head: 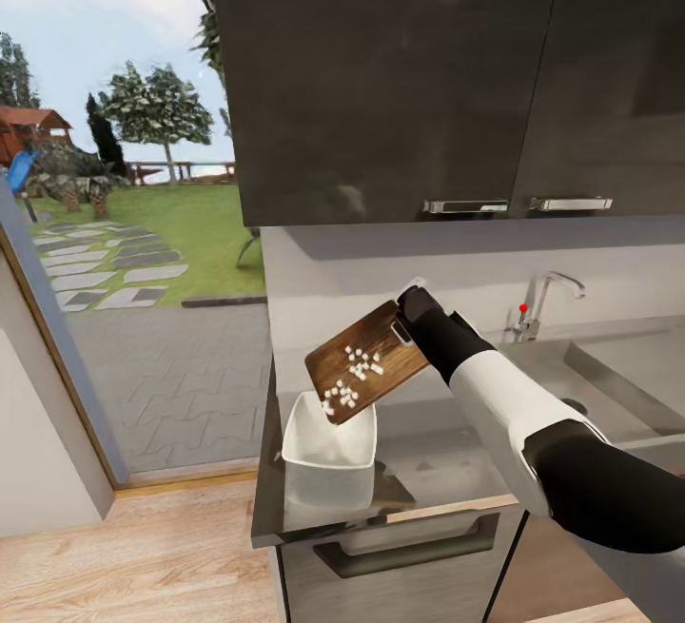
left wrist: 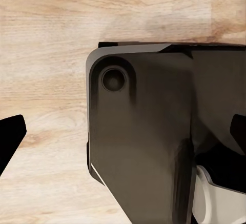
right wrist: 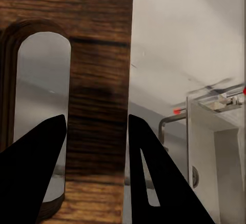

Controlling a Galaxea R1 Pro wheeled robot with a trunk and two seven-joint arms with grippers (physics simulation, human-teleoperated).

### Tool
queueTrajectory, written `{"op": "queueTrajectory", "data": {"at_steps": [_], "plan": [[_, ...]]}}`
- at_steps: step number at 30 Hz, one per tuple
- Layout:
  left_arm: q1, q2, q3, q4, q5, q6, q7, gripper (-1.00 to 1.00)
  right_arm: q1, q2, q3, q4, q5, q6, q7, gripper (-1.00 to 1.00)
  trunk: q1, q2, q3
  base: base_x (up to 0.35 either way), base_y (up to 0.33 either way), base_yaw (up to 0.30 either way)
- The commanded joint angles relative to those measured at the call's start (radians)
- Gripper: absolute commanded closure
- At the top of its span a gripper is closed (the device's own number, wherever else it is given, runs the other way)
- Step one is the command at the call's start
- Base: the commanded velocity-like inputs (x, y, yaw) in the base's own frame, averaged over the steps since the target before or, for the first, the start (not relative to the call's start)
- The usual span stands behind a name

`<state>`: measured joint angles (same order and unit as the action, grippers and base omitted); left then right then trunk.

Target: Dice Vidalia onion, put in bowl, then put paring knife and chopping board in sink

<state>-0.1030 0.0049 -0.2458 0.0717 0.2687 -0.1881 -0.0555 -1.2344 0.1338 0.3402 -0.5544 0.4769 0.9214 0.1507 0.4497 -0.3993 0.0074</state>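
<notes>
My right gripper (head: pixel 411 314) is shut on one end of the dark wooden chopping board (head: pixel 366 361), beside its slot, and holds it tilted above the countertop (head: pixel 447 457). Small white bits of diced onion (head: pixel 354 376) cling to the board, several near its lower edge. Directly under that edge stands the white squarish bowl (head: pixel 328 452). In the right wrist view the fingers (right wrist: pixel 31 178) clamp the board (right wrist: pixel 97 80). The sink (head: pixel 609 385) lies to the right. The paring knife is out of view. My left gripper (left wrist: pixel 123 137) hangs open over the wood floor.
Glossy dark upper cabinets (head: pixel 400 81) hang close above the raised board. A chrome tap (head: pixel 547 304) with a red knob stands behind the sink. A glass door on the left looks out on a garden. The robot's dark base (left wrist: pixel 143 142) sits below the left gripper.
</notes>
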Motion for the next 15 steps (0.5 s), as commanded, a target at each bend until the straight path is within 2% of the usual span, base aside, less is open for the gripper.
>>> {"op": "queueTrajectory", "data": {"at_steps": [1,5,7,10,15], "plan": [[-0.001,0.0,-0.007,0.004,0.01,-0.007,-0.006,-1.0,0.0,0.0,0.003,-0.001,0.011,0.004,0.009,1.0,0.0,-0.001,0.0,0.0,0.0,0.0],[-0.001,0.0,-0.007,0.004,0.01,-0.007,-0.006,-1.0,0.0,0.0,0.003,0.0,0.011,0.004,0.009,1.0,0.0,-0.001,0.0,0.0,0.0,0.0],[-0.001,0.0,-0.007,0.004,0.01,-0.007,-0.006,-1.0,0.0,0.008,0.003,-0.001,0.011,0.004,0.003,1.0,0.0,-0.001,0.0,0.0,0.0,0.0],[-0.001,0.0,-0.007,0.005,0.01,-0.007,-0.006,-1.0,0.0,0.022,0.003,-0.001,0.011,0.005,-0.026,1.0,0.0,-0.001,0.0,0.0,0.0,0.0],[-0.001,0.0,-0.007,0.004,0.01,-0.007,-0.006,-1.0,0.0,0.026,0.003,-0.001,0.011,0.005,-0.054,1.0,0.0,-0.001,0.0,0.0,0.0,0.0]]}}
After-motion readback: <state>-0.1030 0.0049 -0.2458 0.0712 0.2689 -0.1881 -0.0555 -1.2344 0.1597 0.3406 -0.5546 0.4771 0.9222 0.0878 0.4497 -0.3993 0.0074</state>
